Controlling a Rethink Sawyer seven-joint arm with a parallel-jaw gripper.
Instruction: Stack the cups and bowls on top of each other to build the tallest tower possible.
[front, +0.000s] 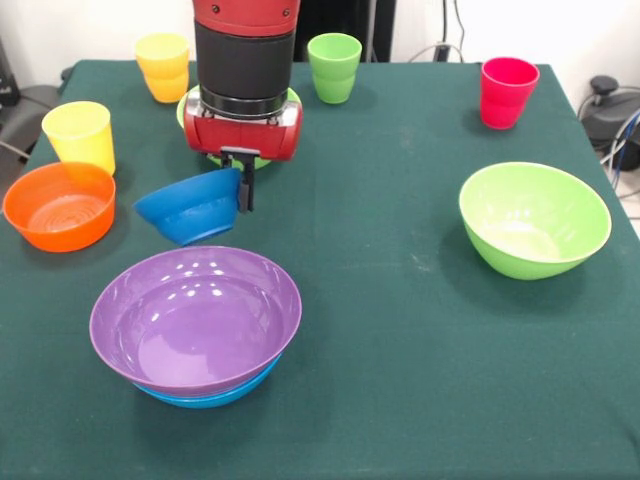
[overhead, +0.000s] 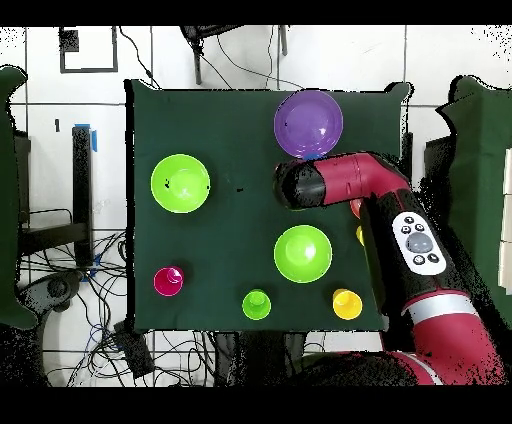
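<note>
Gripper (front: 243, 185): closed on the rim of the small blue bowl (front: 192, 205), which hangs tilted, mouth tipped up and toward the arm, clear of the cloth as far as the front view shows.

Tower (front: 196, 322): purple bowl nested in the large blue bowl (front: 215, 396), of which only a sliver shows under the purple rim. In the front view it stands just below the held bowl, on the camera's side and slightly to picture right; the two are near but not touching. Judgement: the coming move likely carries the small bowl a short way toward the camera, levels it, and lowers it into the purple bowl's open mouth. Being round, it needs no turning about its own axis, only correction of tilt.

Surroundings, front view:
- Orange bowl (front: 60, 205), picture left of the held bowl, just beside the yellow cup (front: 79, 135).
- Orange-yellow cup (front: 164, 66), far left.
- Green bowl (front: 269, 160), mostly hidden behind the wrist.
- Second green bowl (front: 534, 217), well apart to picture right.
- Green cup (front: 334, 67) and red cup (front: 507, 91), along the far edge.

Obstruction: none seen between held bowl and tower. Judged risk: the tilted bowl catching the purple rim and seating crooked.

Table (front: 400, 400): dark green cloth.
</note>
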